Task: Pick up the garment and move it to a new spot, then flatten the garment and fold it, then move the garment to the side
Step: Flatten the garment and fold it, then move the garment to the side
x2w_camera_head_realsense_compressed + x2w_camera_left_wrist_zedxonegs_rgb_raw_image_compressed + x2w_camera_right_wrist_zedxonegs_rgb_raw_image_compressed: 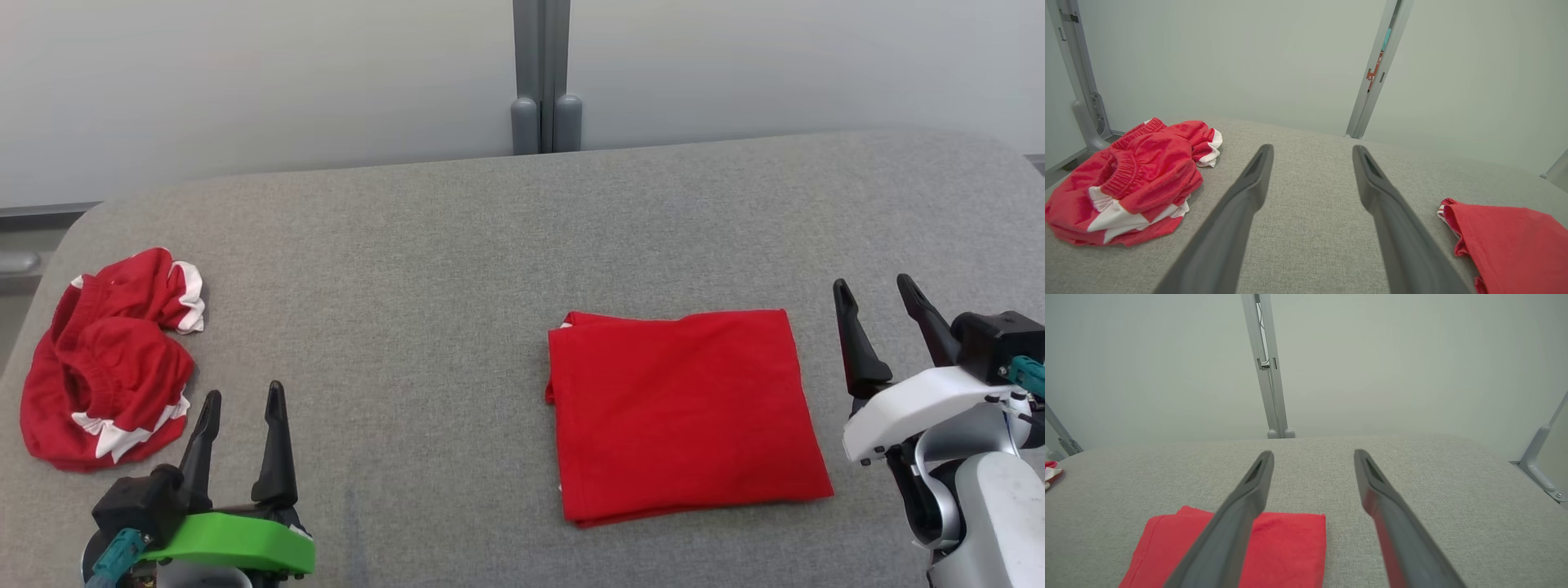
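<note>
A red garment (686, 412) lies folded into a flat rectangle on the grey table (457, 269), right of centre; it also shows as the red garment (1511, 241) and the red garment (1286, 547) in the wrist views. My right gripper (878, 290) stands open just to its right, apart from it, with nothing between its fingers (1257, 486). My left gripper (242, 398) is open at the lower left, empty, its fingers (1257, 171) pointing over bare table.
A crumpled pair of red shorts with white trim (110, 359) lies at the table's left edge, just left of my left gripper; the same shorts (1131, 179) appear in the left wrist view. A grey post (543, 77) stands behind the table's far edge against a pale wall.
</note>
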Controlling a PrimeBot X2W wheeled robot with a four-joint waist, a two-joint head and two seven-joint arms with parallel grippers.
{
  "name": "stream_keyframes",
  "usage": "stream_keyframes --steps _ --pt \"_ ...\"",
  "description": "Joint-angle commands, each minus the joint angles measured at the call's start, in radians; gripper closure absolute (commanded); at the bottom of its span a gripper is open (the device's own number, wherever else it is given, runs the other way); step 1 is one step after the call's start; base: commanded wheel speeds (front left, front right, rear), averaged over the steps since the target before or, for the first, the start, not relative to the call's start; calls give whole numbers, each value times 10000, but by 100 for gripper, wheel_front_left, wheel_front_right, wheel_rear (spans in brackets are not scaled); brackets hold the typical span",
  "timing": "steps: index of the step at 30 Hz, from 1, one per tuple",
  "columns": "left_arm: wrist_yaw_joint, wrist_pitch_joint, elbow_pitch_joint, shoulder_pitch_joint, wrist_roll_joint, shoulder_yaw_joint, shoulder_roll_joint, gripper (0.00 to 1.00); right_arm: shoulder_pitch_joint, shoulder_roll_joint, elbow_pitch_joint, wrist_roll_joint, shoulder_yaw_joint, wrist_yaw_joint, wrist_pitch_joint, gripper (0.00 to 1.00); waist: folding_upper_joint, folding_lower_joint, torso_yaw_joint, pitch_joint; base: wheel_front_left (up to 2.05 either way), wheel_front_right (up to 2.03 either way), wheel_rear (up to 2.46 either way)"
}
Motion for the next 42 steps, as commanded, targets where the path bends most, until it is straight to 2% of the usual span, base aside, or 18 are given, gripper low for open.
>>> stream_keyframes --steps 1,8,27,30,36,38,42 --pt "-15 80 94 -253 12 -61 116 0 106 -13 41 54 11 -3 56 0 0 0 -26 -74 0 0 0" --pt "-6 363 349 -410 -85 -165 195 0 155 -2 201 72 189 -3 233 0 0 0 -144 -122 0 0 0" --pt "102 174 253 -453 -189 -216 263 0 19 -76 229 230 415 -5 377 0 0 0 -140 135 0 0 0" --pt "103 130 159 -550 -185 -213 281 0 -155 -127 322 257 359 -3 1063 0 0 0 -90 315 0 0 0" --pt "129 33 -39 -592 -225 -100 287 0 -404 -359 1179 582 385 -6 3913 0 0 0 63 639 0 0 0" --pt "133 -2 -87 -612 -214 -88 290 0 -473 -427 1477 704 432 -3 4401 0 0 0 149 737 0 0 0" --pt "147 -17 -164 -652 -217 -71 309 0 -782 -463 2000 925 509 -3 4656 0 0 0 321 902 0 0 0"
